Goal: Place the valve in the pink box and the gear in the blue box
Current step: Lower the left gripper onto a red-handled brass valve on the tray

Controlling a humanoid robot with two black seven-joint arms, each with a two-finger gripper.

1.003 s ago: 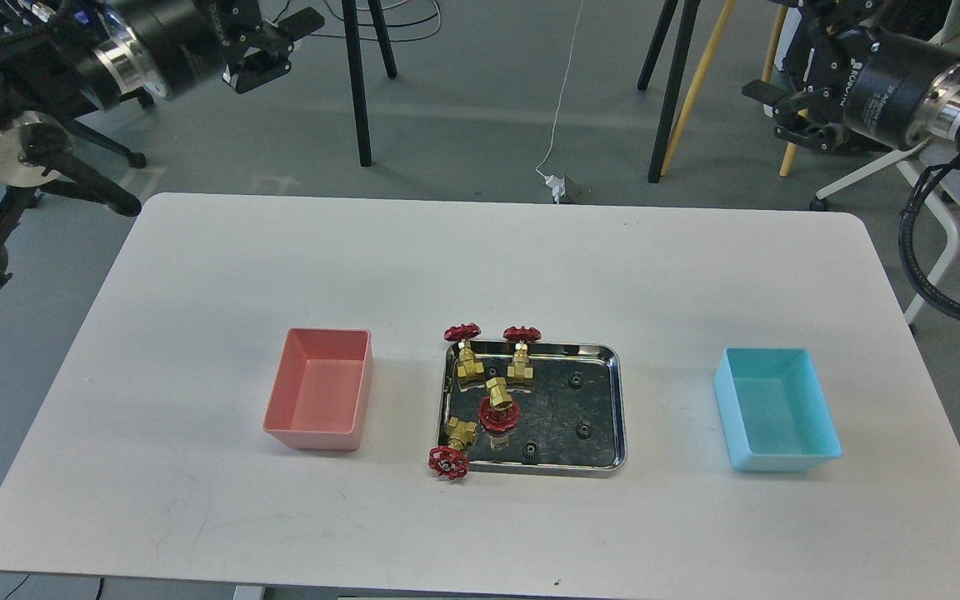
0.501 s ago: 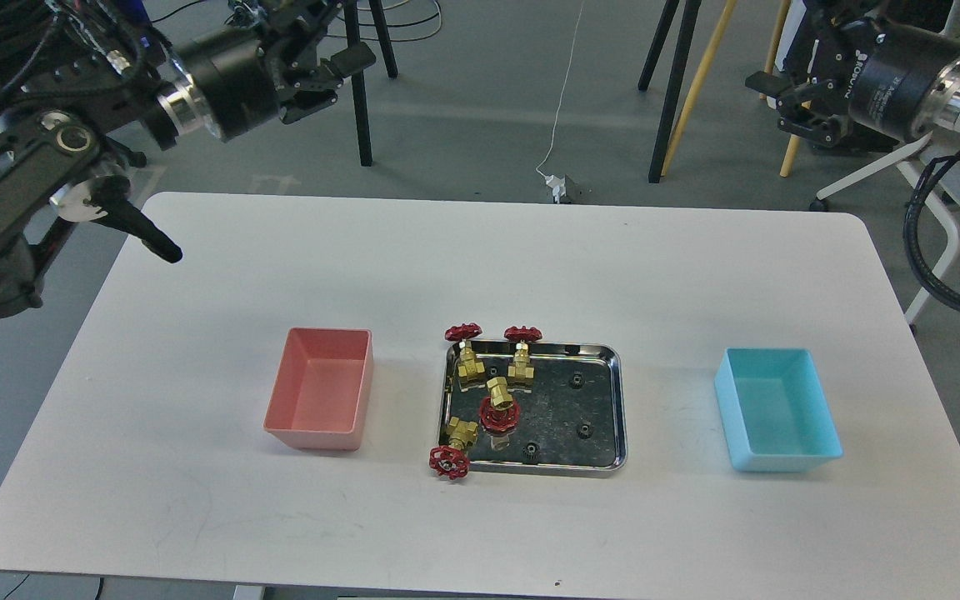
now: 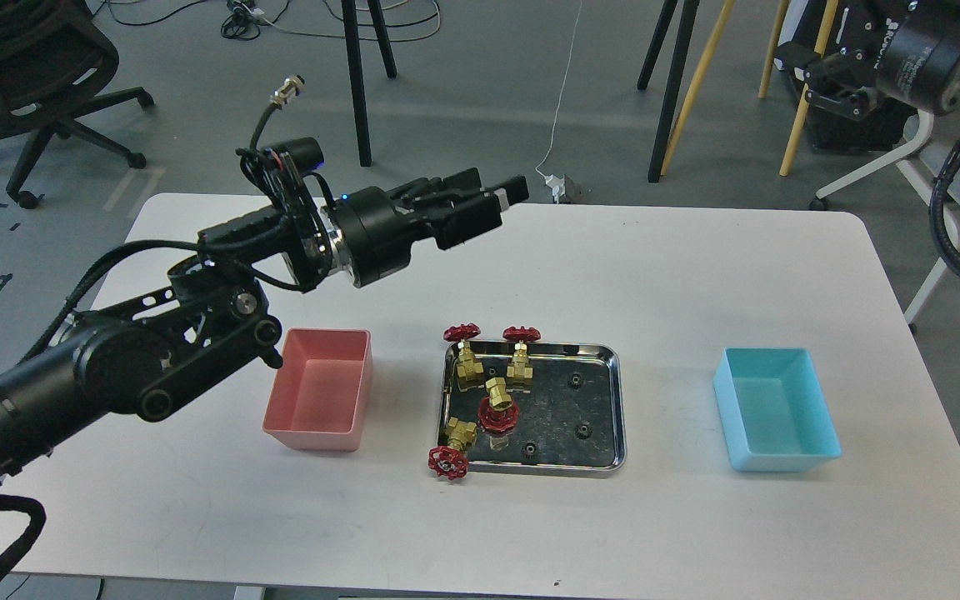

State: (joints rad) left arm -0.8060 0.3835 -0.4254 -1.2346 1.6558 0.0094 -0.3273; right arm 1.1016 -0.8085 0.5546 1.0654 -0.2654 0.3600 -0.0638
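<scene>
Several brass valves with red handwheels lie in the left part of a steel tray (image 3: 617,408): two at its far edge (image 3: 467,358) (image 3: 520,360), one in the middle (image 3: 497,406), one over the front-left corner (image 3: 450,454). Several tiny black gears lie in the tray, such as one gear (image 3: 576,381) and another gear (image 3: 583,431). The pink box (image 3: 322,392) stands empty left of the tray. The blue box (image 3: 776,408) stands empty to the right. My left gripper (image 3: 507,202) hovers open and empty above the table, behind the tray. My right gripper (image 3: 809,67) is high at the far right, off the table, seen dark.
The white table (image 3: 655,275) has rounded corners and bare surface around the tray and boxes. Tripod legs, a yellow pole, cables and an office chair (image 3: 38,75) stand on the floor behind the table.
My left arm has swung down and right from the top left corner, so its gripper now hangs over the far middle of the table. My right gripper has shifted slightly up and right.
</scene>
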